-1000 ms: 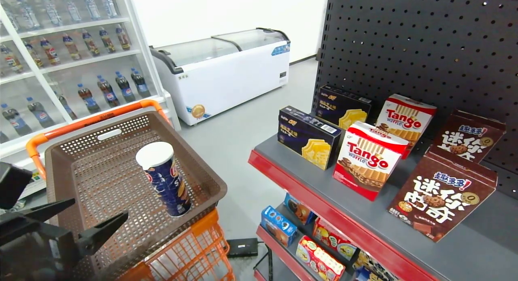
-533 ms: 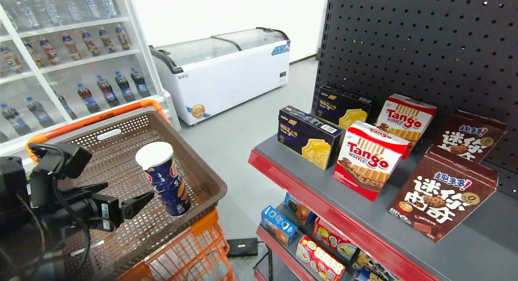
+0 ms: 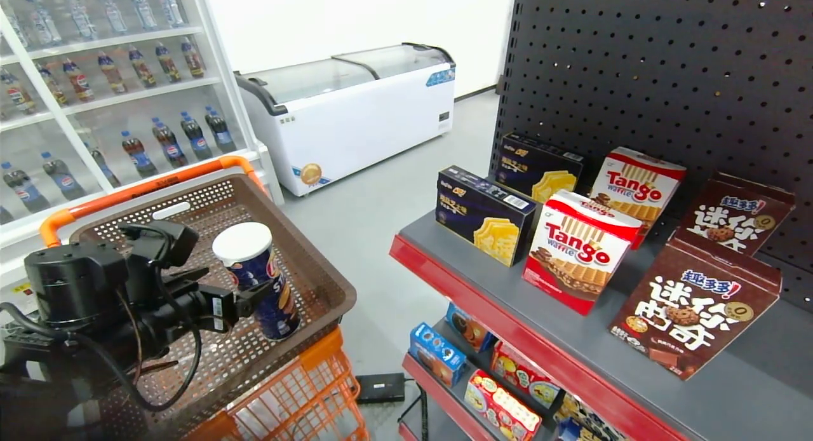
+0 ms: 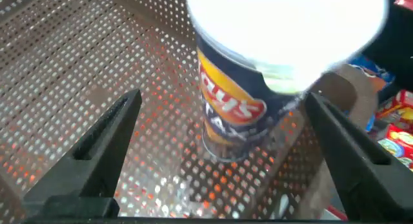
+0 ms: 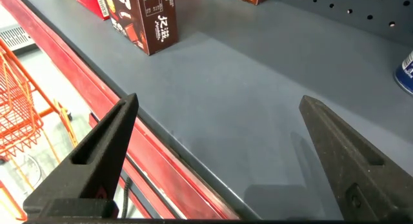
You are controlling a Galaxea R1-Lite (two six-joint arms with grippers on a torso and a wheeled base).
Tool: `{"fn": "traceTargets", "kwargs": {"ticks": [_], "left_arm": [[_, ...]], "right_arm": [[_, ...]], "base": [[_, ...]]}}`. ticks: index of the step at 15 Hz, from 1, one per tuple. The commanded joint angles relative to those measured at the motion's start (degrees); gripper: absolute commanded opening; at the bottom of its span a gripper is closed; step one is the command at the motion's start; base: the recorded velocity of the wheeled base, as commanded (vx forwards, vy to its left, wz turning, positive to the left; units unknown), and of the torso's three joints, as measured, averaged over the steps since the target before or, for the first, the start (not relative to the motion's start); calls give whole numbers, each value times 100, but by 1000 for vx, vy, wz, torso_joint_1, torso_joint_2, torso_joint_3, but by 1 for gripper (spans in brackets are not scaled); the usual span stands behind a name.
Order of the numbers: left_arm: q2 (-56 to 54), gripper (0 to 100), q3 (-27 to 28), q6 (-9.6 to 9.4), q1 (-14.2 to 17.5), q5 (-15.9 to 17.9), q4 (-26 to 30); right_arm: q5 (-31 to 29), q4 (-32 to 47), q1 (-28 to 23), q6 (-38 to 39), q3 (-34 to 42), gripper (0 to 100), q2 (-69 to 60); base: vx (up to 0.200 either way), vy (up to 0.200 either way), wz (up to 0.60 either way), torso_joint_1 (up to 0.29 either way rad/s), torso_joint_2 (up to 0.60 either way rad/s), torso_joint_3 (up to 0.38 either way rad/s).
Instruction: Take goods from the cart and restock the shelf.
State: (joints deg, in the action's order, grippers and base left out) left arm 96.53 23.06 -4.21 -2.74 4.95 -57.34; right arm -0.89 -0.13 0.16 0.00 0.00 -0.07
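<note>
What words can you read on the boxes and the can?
Red-and-white boxes: big brand lettering, left unquoted.
Brown boxes: big white characters, left unquoted.
Dark boxes: print too small to read.
Can: a brand label, partly blurred.
Bottles: labels too small.

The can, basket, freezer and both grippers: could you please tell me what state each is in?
can: upright in the basket, lid on, not gripped.
basket: holding the can.
left gripper: open, straddling the can.
right gripper: open, empty, over the shelf.
freezer: lids shut.
</note>
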Motion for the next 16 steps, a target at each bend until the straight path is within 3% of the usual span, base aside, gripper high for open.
{"fn": "traceTargets", "kwargs": {"ticks": [1, 5, 11, 12, 16], "left_arm": [[596, 100, 40, -36, -33, -3, -286], [991, 100, 216, -54, -77, -3, -699], [1246, 100, 401, -107, -139, -12, -708], [1264, 0, 401, -116, -139, -20, -708], [1264, 0, 541, -124, -121, -196, -673]], "right_arm": [[1, -4, 2, 0, 0, 100, 7], [1, -4, 2, 0, 0, 100, 7], [1, -4, 2, 0, 0, 100, 7], [1, 5, 2, 0, 0, 100, 7], [1, 5, 2, 0, 0, 100, 7]], "base": [[0, 0, 0, 0, 0, 0], [0, 0, 0, 0, 0, 0], [0, 0, 0, 0, 0, 0], [0, 0, 0, 0, 0, 0], [0, 0, 0, 0, 0, 0]]}}
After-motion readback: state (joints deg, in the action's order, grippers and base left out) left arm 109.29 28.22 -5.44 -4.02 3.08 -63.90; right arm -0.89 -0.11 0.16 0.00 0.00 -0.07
